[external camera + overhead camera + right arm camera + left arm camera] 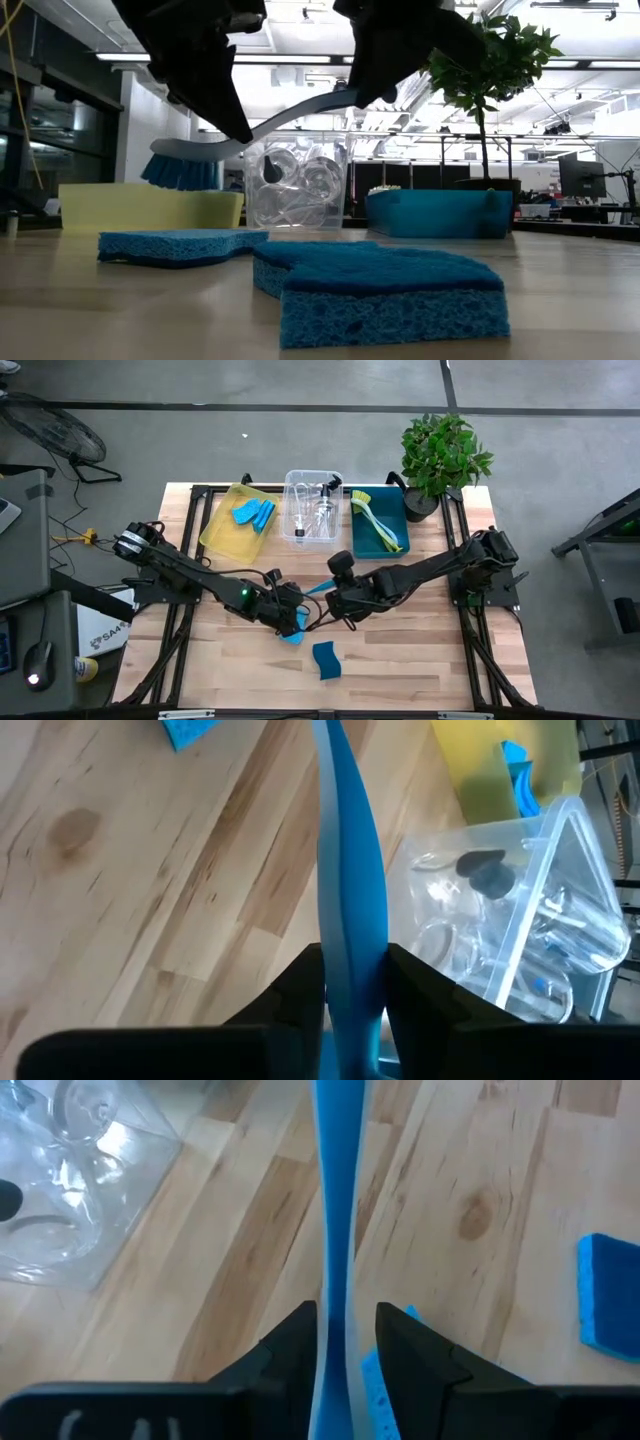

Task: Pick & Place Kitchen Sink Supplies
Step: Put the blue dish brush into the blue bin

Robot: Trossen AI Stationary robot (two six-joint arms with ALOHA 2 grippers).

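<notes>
A blue dish brush (318,588) hangs in the air between both grippers, roughly level, with its bristle head (180,170) toward the table's left. My right gripper (335,600) is shut on its handle. My left gripper (290,618) stands at the handle close to the head, fingers either side (346,1330), with a narrow gap showing beside the handle. Two blue sponges lie flat on the table, one (327,660) near the near edge and one (292,636) under the left gripper. My right gripper pinches the brush handle (352,935) between its two fingers, toward the handle's free end (340,100), with the fingers along the handle. The brush is lifted clear of the table. My left gripper: I cannot tell whether a finger (300,1342) touches the handle.
Three bins stand along the far edge: a yellow bin (222,525) holding blue sponges, a clear bin (290,510) holding bottles, and a teal bin (378,548) holding a yellow-green brush (375,515). A potted plant (440,455) stands at the far right corner. Bare wood lies on both sides.
</notes>
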